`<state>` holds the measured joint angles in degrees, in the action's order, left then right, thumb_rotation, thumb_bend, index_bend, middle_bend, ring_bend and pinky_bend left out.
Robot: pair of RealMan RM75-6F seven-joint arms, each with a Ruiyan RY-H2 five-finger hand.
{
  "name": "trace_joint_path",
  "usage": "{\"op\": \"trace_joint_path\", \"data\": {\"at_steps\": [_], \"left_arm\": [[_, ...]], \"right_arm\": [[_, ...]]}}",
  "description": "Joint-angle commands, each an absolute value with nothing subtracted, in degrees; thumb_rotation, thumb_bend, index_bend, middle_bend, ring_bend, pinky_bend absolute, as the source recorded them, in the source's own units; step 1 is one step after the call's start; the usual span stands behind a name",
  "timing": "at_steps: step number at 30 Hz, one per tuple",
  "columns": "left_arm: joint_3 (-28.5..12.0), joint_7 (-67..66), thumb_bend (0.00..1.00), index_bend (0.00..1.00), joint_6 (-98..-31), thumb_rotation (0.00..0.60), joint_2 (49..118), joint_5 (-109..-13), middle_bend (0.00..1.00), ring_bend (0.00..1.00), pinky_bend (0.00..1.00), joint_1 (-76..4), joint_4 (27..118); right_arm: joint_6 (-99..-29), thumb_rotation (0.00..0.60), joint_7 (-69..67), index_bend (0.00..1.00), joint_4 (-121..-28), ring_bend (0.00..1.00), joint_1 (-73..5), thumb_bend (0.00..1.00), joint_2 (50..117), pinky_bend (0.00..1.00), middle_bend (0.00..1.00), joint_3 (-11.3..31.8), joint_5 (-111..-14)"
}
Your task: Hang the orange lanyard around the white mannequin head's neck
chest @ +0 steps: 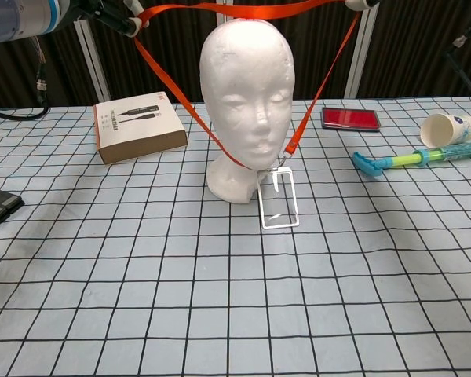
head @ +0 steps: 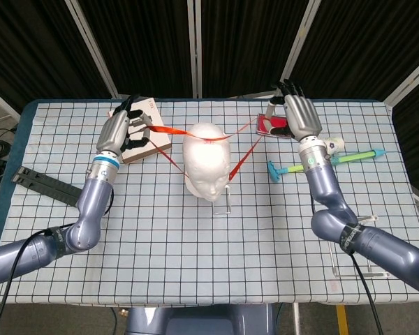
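Observation:
The white mannequin head (head: 205, 162) (chest: 247, 94) stands upright mid-table. The orange lanyard (head: 169, 130) (chest: 325, 78) is stretched as a loop over its crown. My left hand (head: 123, 130) (chest: 104, 11) holds the strap at the loop's left end. At the loop's right end my right hand (head: 296, 117) (chest: 361, 4) holds it, raised and mostly cut off in the chest view. Two strands run down past the face to a clear badge holder (head: 224, 199) (chest: 279, 201), which hangs in front of the neck base.
A brown-and-white box (chest: 137, 126) lies behind and left of the head, under my left hand. A red flat case (chest: 350, 118), a paper cup (chest: 447, 127) and a blue-green stick (chest: 420, 157) sit at the right. A black bar (head: 45, 185) lies at the left edge.

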<state>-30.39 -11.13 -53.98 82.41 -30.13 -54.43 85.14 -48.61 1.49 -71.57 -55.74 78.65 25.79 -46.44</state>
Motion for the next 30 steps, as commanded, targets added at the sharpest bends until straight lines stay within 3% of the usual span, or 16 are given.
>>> {"op": "trace_joint_path", "data": {"at_steps": [1, 2, 3, 4, 5, 7, 17, 26, 29, 30], "left_arm": [[-29.95, -10.32, 0.53, 0.32, -52.53, 0.600, 83.38, -29.59, 0.00, 0.00, 0.00, -55.23, 82.66], [-29.96, -9.76, 0.47, 0.18, -52.15, 0.600, 83.65, -29.77, 0.00, 0.00, 0.00, -55.32, 81.94], [-30.05, -8.61, 0.31, 0.04, -51.45, 0.600, 83.90, -30.35, 0.00, 0.00, 0.00, -55.28, 81.18], [-30.08, -8.01, 0.20, 0.00, -51.06, 0.600, 83.98, -30.65, 0.00, 0.00, 0.00, -55.22, 80.86], [-30.25, -6.96, 0.06, 0.00, -50.42, 0.600, 84.04, -30.90, 0.00, 0.00, 0.00, -55.07, 80.49], [-30.38, -5.88, 0.00, 0.00, -49.31, 0.600, 83.75, -30.97, 0.00, 0.00, 0.00, -54.85, 80.40], [-29.62, -7.30, 0.00, 0.00, -49.42, 0.600, 81.17, -28.54, 0.00, 0.00, 0.00, -55.58, 82.53], [-25.64, -6.89, 0.00, 0.00, -55.70, 0.600, 77.94, -38.40, 0.00, 0.00, 0.00, -50.99, 86.19], [-21.33, -9.06, 0.00, 0.00, -61.25, 0.600, 74.24, -45.24, 0.00, 0.00, 0.00, -46.53, 89.11], [-20.48, -9.00, 0.00, 0.00, -62.53, 0.600, 73.26, -47.04, 0.00, 0.00, 0.00, -45.33, 90.44]], "right_arm": [[-48.29, 0.600, 3.10, 0.52, -67.41, 0.00, -57.55, 0.61, 81.29, 0.00, 0.12, 25.83, -45.18], [-48.55, 0.600, 3.49, 0.40, -66.18, 0.00, -57.88, 0.52, 82.01, 0.00, 0.09, 25.82, -45.03], [-48.61, 0.600, 4.06, 0.22, -64.81, 0.00, -58.22, 0.35, 82.77, 0.00, 0.05, 25.64, -44.95], [-48.52, 0.600, 4.48, 0.08, -64.22, 0.00, -58.36, 0.18, 83.05, 0.00, 0.02, 25.50, -44.78], [-48.39, 0.600, 5.40, 0.03, -63.40, 0.00, -58.59, 0.10, 83.41, 0.00, 0.00, 25.26, -44.36], [-48.44, 0.600, 7.66, 0.00, -62.09, 0.00, -58.98, 0.00, 83.93, 0.00, 0.00, 24.71, -43.40], [-50.05, 0.600, 14.23, 0.00, -61.35, 0.00, -59.37, 0.00, 84.84, 0.00, 0.00, 24.09, -40.92], [-53.49, 0.600, 15.23, 0.00, -69.55, 0.00, -55.20, 0.01, 78.67, 0.00, 0.00, 22.78, -44.23], [-55.25, 0.600, 14.92, 0.00, -76.38, 0.00, -50.35, 0.18, 72.25, 0.00, 0.00, 20.06, -47.78], [-55.50, 0.600, 14.29, 0.00, -78.58, 0.00, -49.04, 0.29, 70.31, 0.00, 0.00, 19.42, -49.06]]}}
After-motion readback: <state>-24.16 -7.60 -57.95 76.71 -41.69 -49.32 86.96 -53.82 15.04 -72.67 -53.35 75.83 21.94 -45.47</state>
